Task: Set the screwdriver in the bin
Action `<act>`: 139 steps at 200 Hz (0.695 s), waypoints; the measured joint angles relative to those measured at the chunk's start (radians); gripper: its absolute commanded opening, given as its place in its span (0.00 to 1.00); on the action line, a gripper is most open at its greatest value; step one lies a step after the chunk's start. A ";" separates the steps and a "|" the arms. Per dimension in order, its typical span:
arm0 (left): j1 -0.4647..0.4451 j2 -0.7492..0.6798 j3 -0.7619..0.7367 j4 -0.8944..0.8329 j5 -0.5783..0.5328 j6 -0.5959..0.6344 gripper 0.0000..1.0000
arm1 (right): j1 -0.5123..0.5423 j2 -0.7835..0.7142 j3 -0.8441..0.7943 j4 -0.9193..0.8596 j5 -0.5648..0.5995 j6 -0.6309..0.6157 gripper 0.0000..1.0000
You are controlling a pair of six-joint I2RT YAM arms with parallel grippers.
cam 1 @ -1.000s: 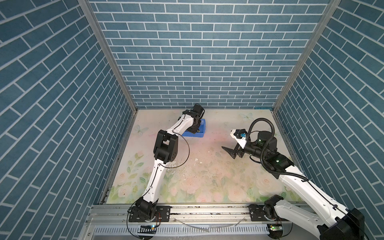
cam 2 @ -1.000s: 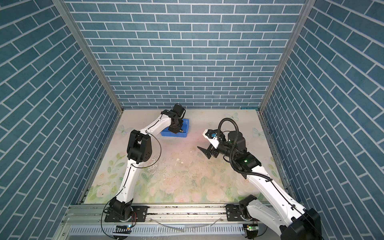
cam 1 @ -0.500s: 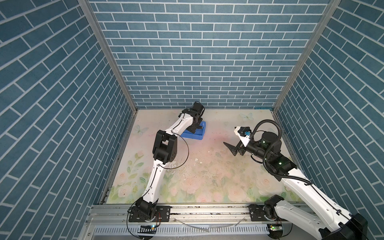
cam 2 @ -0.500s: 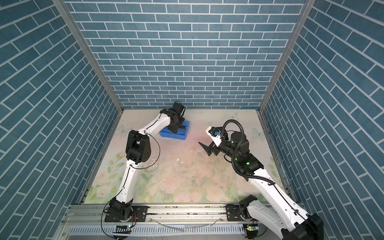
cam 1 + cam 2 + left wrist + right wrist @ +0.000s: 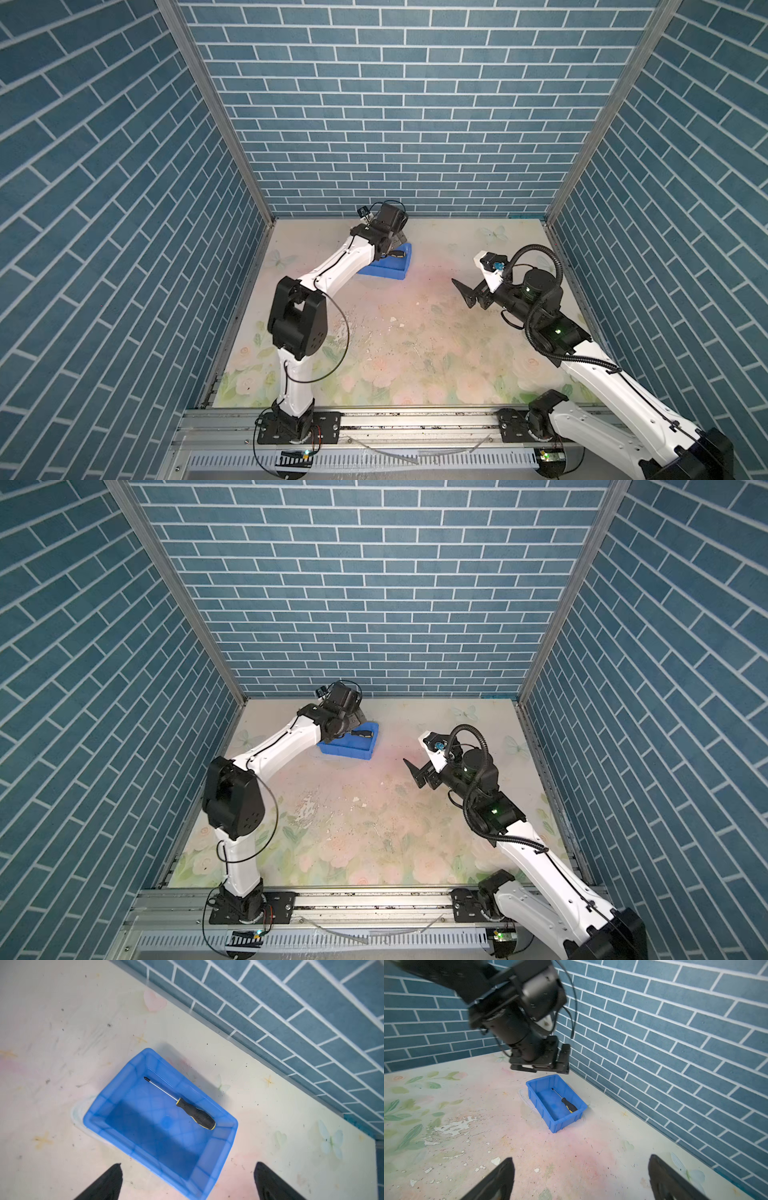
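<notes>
The screwdriver, with its black handle and yellow trim, lies loose on the floor of the blue bin along one long wall. It also shows in the right wrist view as the screwdriver inside the bin. My left gripper hangs open above the bin's end with nothing between its fingers. In both top views the left gripper hovers over the bin at the back of the table. My right gripper is open and empty, well to the right of the bin.
The bin stands close to the back brick wall, and brick side walls close in the floral tabletop. The left arm's elbow rises over the table's left side.
The left gripper has opened and lifted slightly over the bin, and the screwdriver now lies free in it. The right gripper has drawn a little to the right.
</notes>
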 measured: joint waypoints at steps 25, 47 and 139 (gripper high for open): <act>-0.010 -0.171 -0.290 0.184 -0.030 0.162 1.00 | -0.018 -0.004 -0.045 0.040 0.061 0.039 0.99; -0.006 -0.288 -0.464 0.293 -0.054 0.284 1.00 | -0.046 -0.008 -0.093 0.085 0.121 0.080 0.99; 0.065 -0.591 -0.805 0.502 -0.077 0.620 1.00 | -0.244 -0.012 -0.297 0.218 0.298 0.143 0.99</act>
